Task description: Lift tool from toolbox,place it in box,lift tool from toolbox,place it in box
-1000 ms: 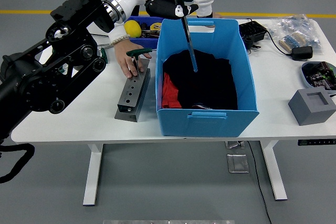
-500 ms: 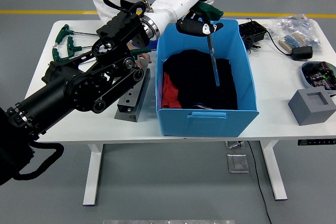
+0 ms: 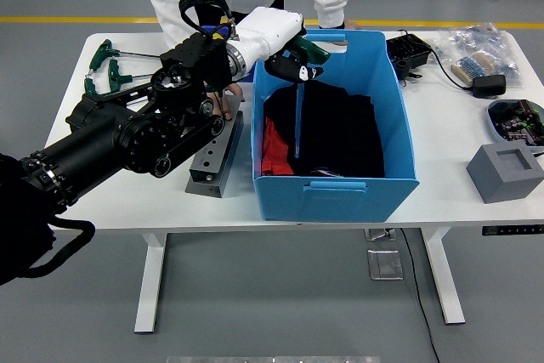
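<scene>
My left hand (image 3: 293,59) grips the tool (image 3: 299,108) by its green handle, shaft hanging straight down into the blue box (image 3: 336,186) below.

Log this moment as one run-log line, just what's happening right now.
left hand: shut on green-handled T-handle tool | tool: shaft down inside blue box | right hand: not in view | person's hand: by grey tool holder

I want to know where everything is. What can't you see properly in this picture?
- Head view: the left hand grips a T-handle tool over the blue box; its tip blends into the dark cloth, so contact is unclear.
- The gray tool holder is half covered by the left arm.
- The person's hand behind that arm is mostly hidden.
- The right arm is out of view.
</scene>
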`<state>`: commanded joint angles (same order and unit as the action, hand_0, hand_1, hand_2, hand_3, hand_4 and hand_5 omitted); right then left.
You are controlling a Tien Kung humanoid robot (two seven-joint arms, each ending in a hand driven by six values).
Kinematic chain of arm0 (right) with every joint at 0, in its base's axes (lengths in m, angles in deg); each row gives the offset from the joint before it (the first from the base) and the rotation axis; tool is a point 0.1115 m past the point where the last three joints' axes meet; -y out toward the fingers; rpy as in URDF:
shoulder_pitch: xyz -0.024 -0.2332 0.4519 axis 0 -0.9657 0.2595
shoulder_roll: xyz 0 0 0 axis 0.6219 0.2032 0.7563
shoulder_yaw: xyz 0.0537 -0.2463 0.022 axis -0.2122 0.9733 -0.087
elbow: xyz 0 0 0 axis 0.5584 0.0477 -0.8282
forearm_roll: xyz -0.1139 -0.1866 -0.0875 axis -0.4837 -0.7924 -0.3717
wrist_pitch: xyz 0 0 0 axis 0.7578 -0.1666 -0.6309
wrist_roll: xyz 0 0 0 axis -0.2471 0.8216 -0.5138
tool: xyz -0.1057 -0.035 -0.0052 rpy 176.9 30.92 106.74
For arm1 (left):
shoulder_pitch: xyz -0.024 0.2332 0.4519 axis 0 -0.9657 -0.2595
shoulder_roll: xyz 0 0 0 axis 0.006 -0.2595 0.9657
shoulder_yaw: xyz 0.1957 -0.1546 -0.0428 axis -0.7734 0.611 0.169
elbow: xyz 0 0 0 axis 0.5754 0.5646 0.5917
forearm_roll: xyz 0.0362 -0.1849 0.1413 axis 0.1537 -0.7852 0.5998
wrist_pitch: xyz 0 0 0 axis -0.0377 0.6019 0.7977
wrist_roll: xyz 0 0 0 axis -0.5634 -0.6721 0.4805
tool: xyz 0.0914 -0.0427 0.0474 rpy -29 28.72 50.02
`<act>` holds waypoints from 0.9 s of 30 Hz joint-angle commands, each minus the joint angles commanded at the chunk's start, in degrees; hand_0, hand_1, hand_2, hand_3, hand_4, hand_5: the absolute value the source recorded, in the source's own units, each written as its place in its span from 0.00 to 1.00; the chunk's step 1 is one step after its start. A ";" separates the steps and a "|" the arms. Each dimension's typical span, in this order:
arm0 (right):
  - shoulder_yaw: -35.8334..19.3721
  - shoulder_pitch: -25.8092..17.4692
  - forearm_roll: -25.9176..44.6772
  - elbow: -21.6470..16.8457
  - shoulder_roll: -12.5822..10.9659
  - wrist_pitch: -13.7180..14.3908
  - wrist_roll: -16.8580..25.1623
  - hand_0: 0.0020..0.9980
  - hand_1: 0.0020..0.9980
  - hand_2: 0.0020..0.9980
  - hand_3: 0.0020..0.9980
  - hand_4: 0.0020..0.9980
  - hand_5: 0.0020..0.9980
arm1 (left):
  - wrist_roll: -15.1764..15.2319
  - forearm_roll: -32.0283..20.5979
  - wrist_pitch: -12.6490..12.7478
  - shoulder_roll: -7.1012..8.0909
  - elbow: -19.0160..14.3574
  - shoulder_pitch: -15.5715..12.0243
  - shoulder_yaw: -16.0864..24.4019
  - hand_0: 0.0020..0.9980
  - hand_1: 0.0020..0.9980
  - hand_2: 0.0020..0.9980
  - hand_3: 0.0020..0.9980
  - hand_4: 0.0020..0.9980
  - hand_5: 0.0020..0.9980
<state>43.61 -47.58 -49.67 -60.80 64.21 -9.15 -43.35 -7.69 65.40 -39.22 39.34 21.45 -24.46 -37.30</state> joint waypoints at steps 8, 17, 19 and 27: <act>0.13 0.23 -0.04 0.00 -0.18 0.06 0.17 0.71 0.68 0.75 0.59 0.86 0.65 | -0.23 -3.76 -1.06 0.00 0.94 0.91 -2.62 0.31 0.27 0.31 0.42 0.80 0.45; -0.68 0.42 -1.53 0.00 -0.35 0.15 0.02 0.71 0.68 0.75 0.59 0.86 0.65 | -0.04 -5.66 -1.36 0.00 -0.18 2.18 -3.68 0.32 0.35 0.44 0.50 0.80 0.48; -0.79 0.49 -1.80 0.00 -0.43 0.20 -0.03 0.71 0.68 0.75 0.59 0.86 0.66 | 0.18 -5.63 -1.23 0.00 -0.80 2.49 -3.72 0.33 0.41 0.51 0.52 0.81 0.49; -1.49 0.52 -2.38 0.00 -0.57 0.53 0.01 0.71 0.68 0.75 0.59 0.86 0.66 | 0.78 -4.76 -1.11 0.00 -3.74 2.83 -3.30 0.33 0.43 0.52 0.53 0.82 0.50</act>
<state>42.12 -47.06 -52.05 -60.80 63.64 -8.62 -43.34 -6.91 60.64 -40.33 39.34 17.71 -21.63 -40.61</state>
